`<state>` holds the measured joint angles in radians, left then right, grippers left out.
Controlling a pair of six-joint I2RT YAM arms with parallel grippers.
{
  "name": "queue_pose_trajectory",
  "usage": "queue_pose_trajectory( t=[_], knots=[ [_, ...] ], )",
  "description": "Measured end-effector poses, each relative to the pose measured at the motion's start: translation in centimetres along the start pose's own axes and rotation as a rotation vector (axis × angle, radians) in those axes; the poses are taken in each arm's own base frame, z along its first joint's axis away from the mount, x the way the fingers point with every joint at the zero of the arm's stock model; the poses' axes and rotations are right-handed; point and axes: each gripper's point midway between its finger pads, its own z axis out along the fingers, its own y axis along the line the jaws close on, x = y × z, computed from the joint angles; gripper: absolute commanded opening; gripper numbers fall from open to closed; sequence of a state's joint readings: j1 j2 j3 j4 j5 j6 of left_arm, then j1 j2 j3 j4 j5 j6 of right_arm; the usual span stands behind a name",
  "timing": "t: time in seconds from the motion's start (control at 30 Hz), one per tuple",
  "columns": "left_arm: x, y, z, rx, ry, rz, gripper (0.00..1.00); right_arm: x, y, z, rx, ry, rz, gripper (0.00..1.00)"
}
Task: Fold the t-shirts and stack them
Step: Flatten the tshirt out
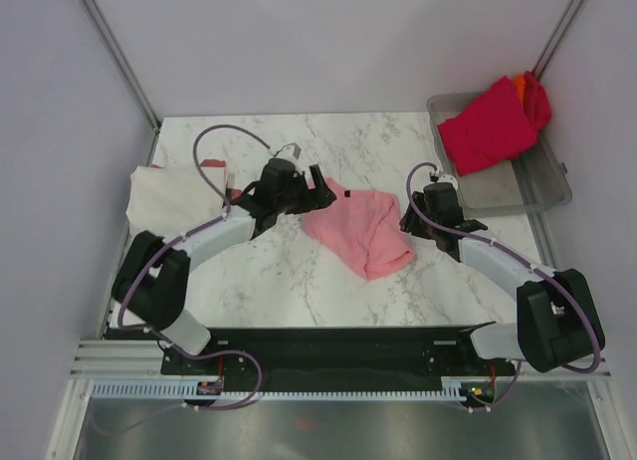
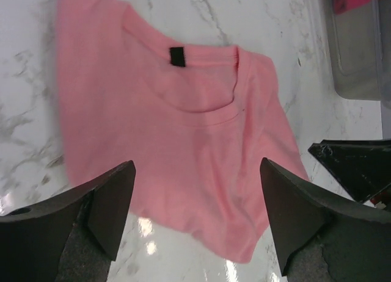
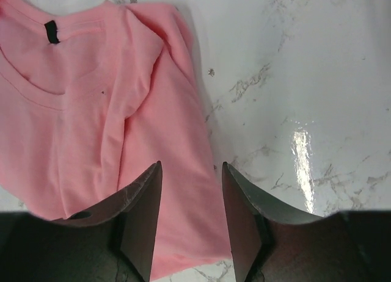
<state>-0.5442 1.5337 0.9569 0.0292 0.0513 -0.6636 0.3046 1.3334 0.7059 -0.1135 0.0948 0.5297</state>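
**Both grippers poised over the pink t-shirt, ready for a fold**

We see the pink t-shirt (image 1: 360, 231) lying rumpled at the centre of the marble table (image 1: 259, 271), neck label (image 2: 177, 56) up and one side doubled over itself. The left gripper (image 2: 197, 166) hangs over its left part with jaws spread wide and empty. The right gripper (image 3: 191, 166) sits over its right edge with a narrower gap, also holding nothing. We judge the fold will go best if we first flatten the doubled side. Each gripper should then pinch a matching edge and catch only the layer meant to move. We should carry the cloth low and level so the edges meet squarely. The cream-white shirt (image 1: 169, 196) waits at centre left. The crimson shirt (image 1: 488, 126) and orange shirt (image 1: 520, 82) rest in the tray (image 1: 528, 186) at upper right.
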Motion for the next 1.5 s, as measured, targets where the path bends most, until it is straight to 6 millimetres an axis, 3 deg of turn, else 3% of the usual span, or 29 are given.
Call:
queue_pose_trajectory(
  t=[0.1, 0.2, 0.23, 0.33, 0.43, 0.53, 0.63, 0.73, 0.77, 0.83, 0.93, 1.03, 1.1, 1.33, 1.4, 1.43, 1.5],
  knots=[
    [0.5, -3.2, 4.1, 0.012, 0.069, 0.076, 0.9, 0.5, -0.1, 0.4, 0.0, 0.014, 0.006, 0.57],
    [1.9, -5.7, 8.2, 0.01, 0.138, 0.154, 0.9, 1.3, -0.1, 1.4, -0.002, 0.034, 0.008, 0.37],
    [2.4, -6.2, 9.3, 0.01, 0.157, 0.176, 0.9, 1.7, -0.3, 1.6, -0.004, 0.046, 0.008, 0.25],
    [4.5, -6.8, 11.8, -0.011, 0.233, 0.228, 0.87, 3.3, -0.6, 1.7, -0.013, 0.076, 0.014, 0.1],
    [6.6, -6.4, 13.5, -0.041, 0.304, 0.263, 0.83, 4.7, -0.7, 1.6, -0.033, 0.113, 0.018, 0.02],
    [8.2, -5.8, 13.8, -0.076, 0.366, 0.282, 0.76, 5.2, -0.2, 1.0, -0.076, 0.124, 0.022, 0.0],
    [8.5, -5.9, 13.8, -0.089, 0.393, 0.293, 0.71, 5.1, 0.4, 0.2, -0.12, 0.116, 0.024, 0.0],
    [8.7, -6.5, 14.1, -0.076, 0.412, 0.289, 0.36, 4.6, 1.0, -0.8, -0.158, 0.091, 0.025, 0.0],
    [8.9, -6.6, 14.1, -0.072, 0.419, 0.292, 0.14, 4.4, 1.2, -1.1, -0.169, 0.081, 0.025, 0.0],
    [9.3, -6.4, 14.2, -0.076, 0.433, 0.292, 0.04, 3.9, 1.5, -1.6, -0.181, 0.061, 0.025, 0.0],
    [9.3, -6.0, 13.9, -0.092, 0.438, 0.295, 0.02, 3.6, 1.5, -1.9, -0.182, 0.05, 0.025, 0.0],
    [8.5, -5.9, 12.7, -0.102, 0.425, 0.293, 0.02, 4.1, 0.9, -1.8, -0.154, 0.067, 0.028, 0.0],
    [7.2, -5.6, 10.6, -0.118, 0.399, 0.292, 0.02, 4.3, 0.5, -1.8, -0.133, 0.074, 0.033, 0.0],
    [0.2, -4.1, -1.8, -0.051, 0.113, 0.176, 0.02, 4.5, -0.5, -1.6, -0.079, 0.069, 0.06, 0.0],
    [0.2, -1.6, -5.3, -0.027, 0.009, 0.084, 0.02, 5.0, -1.1, -1.6, -0.058, 0.07, 0.07, 0.0],
    [0.8, -0.2, -6.1, -0.029, -0.017, 0.051, 0.02, 5.3, -1.4, -1.6, -0.048, 0.072, 0.075, 0.0],
    [3.2, 3.7, -7.7, -0.059, -0.054, -0.035, 0.02, 5.8, -1.8, -1.9, -0.04, 0.075, 0.079, 0.0]
  ],
)
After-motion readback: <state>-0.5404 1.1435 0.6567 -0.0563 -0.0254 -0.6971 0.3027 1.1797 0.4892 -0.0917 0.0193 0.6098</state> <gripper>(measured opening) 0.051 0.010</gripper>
